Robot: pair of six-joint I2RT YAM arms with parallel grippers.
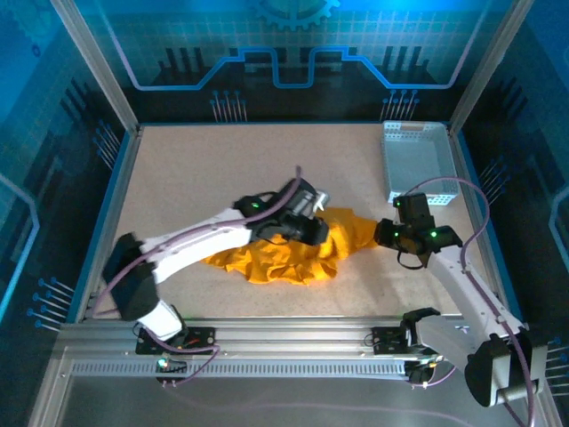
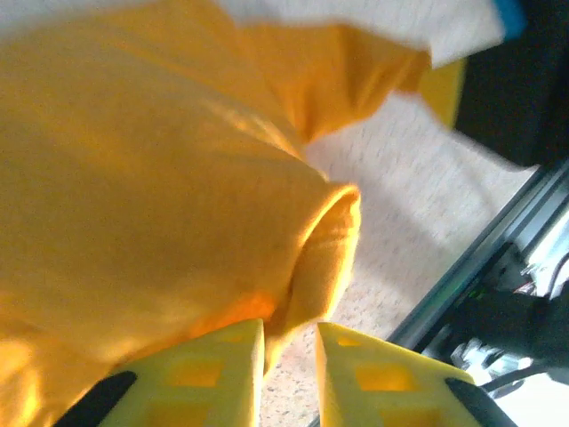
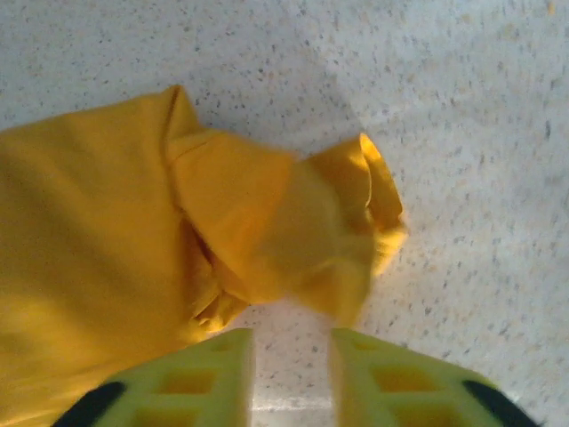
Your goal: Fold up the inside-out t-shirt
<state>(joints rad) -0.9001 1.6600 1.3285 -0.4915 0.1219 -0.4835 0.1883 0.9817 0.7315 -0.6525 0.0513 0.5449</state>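
The crumpled orange-yellow thin-fabric t-shirt (image 1: 277,260) lies mid-worktop (image 1: 213,169), its long axis running left to right. The right claw (image 3: 292,366), fingers apart, faces its right end. The left claw (image 2: 290,360), also apart, hangs over its middle.

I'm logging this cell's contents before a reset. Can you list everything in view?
t-shirt: one, orange-yellow, crumpled mid-table
basket: one, pale and perforated, far right corner of the table
table: one, beige speckled, under the t-shirt and basket
rails: several, silver, along the near edge by the arm bases
left arm: one, white and black, reaching over the t-shirt
right arm: one, white and black, at the t-shirt's right end
left pincer: one, yellow fingers, open, at a fold of the t-shirt
right pincer: one, yellow-green fingers, open, just short of a bunched end of the t-shirt
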